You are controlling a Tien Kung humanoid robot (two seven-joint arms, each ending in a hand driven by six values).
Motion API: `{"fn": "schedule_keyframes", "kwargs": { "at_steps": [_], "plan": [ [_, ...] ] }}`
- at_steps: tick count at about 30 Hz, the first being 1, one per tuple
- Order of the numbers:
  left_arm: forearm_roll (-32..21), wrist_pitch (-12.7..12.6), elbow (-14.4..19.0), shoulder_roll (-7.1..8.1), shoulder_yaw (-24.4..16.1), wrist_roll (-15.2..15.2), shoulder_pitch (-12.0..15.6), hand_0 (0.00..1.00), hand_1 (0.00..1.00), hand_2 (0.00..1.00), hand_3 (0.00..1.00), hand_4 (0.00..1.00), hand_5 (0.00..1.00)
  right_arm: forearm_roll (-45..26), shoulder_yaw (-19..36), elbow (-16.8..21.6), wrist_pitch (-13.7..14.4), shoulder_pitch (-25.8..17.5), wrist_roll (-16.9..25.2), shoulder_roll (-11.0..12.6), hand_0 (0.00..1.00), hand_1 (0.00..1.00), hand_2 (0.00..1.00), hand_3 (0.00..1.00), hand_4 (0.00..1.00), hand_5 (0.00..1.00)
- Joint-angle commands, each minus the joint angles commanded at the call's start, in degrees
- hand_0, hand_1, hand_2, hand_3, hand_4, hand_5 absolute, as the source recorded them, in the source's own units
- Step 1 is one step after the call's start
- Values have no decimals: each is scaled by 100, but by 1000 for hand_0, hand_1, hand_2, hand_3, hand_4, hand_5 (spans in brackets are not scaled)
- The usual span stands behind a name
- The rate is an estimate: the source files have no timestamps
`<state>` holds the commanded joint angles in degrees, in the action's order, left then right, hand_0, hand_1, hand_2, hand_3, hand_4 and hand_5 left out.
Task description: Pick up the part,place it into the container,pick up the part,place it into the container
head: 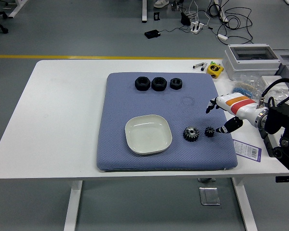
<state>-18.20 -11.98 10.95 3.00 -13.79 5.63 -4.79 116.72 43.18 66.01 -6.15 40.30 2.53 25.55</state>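
Grey flooring surrounds the white table (58,120) you are looking down on, and a blue textured mat (149,103) covers the table's middle and right portion.

Near the mat's front edge, right of centre, lie the two parts you are after: a larger dark gear (191,134) and, just to its right but apart from it, a smaller dark gear (210,131). Both rest flat on the mat. Left of the larger gear, near the mat's front centre, sits the container, a white square dish with rounded corners (148,134); nothing shows inside it.

Your right hand (231,113), white with orange and red bands and black fingertips, reaches in over the mat's right edge. Its fingers are spread and hold nothing. The lower black fingertip (229,127) sits just to the right of the smaller gear, close to it; you cannot tell whether they touch. The upper fingertips point toward the mat's centre.

Along the mat's far edge stand three black nuts in a row: a left nut (142,83), a middle nut (159,83) and a smaller right nut (176,83).

Off the mat, by the table's far right corner, are a yellow tape measure (215,69) and a grey plastic box with a clear lid (253,60). A purple-and-white card (247,149) lies by the table's right front, under your forearm.
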Motion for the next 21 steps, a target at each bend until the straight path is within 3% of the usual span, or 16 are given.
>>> {"fn": "schedule_keyframes", "kwargs": {
  "at_steps": [9,21],
  "plan": [
    [-75,-21,-3,8,49,36,-27,731,665,748,602,628,627,79,-27,-341,-196,57,-90,-268,542,619,644,599,923,108],
    [-65,-35,0,5,38,29,-46,729,657,745,600,629,622,78,-130,-795,-147,169,-62,-561,541,611,633,582,899,113]
  ]
}}
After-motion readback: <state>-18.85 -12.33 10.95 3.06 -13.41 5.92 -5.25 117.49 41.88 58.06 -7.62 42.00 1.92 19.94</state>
